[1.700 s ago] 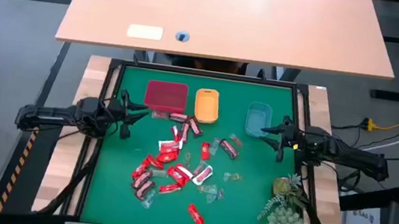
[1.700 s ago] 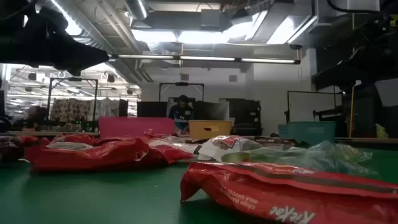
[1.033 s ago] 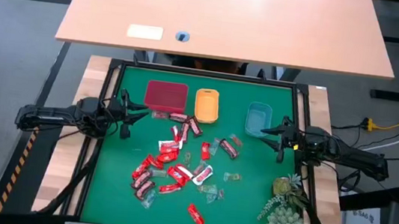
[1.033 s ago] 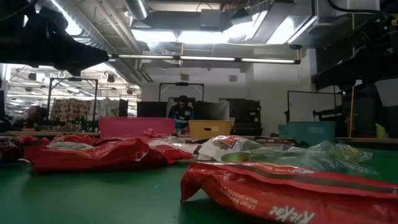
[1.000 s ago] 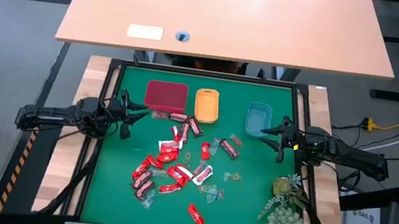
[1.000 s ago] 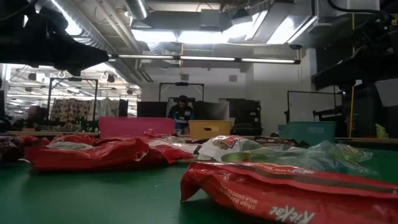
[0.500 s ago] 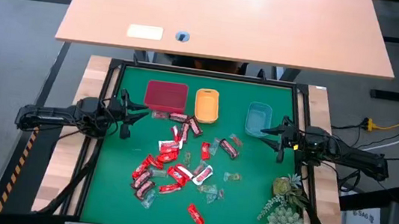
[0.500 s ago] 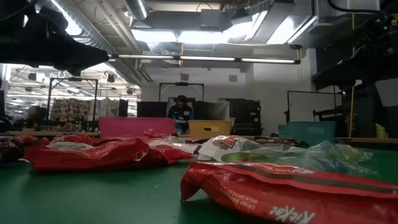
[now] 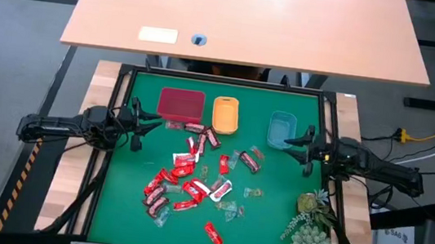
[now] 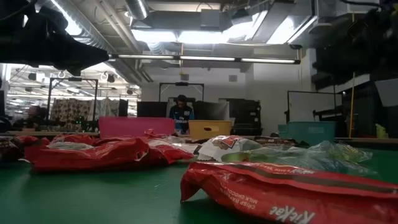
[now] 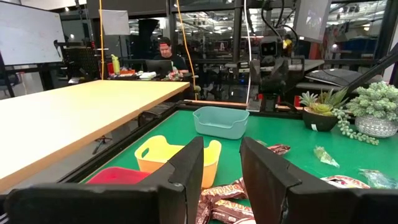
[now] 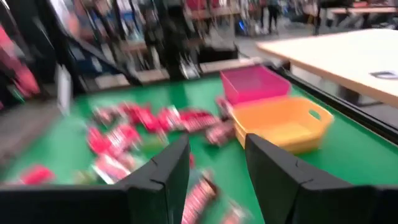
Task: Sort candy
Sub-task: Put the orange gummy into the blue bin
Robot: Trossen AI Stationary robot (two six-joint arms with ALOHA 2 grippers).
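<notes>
Meanwhile, the candy (image 9: pixel 192 177) lies scattered across the middle of the green desk (image 9: pixel 118 201), in front of 3 trays: red tray (image 9: pixel 181 104), orange tray (image 9: pixel 226 114), teal tray (image 9: pixel 281 129). The left gripper (image 9: pixel 152 122) hovers at the desk's left edge, released and empty. The right gripper (image 9: pixel 290 149) hovers beside the teal tray, likewise released and empty.

Red tray (image 9: pixel 181 105), orange tray (image 9: pixel 226 115) and teal tray (image 9: pixel 281 129) lined along the green table (image 9: pixel 271 227), spiky plant (image 9: pixel 311 235) at its corner, tan desk (image 9: pixel 250 19) beyond, a person (image 10: pixel 181 115) seated in the background.
</notes>
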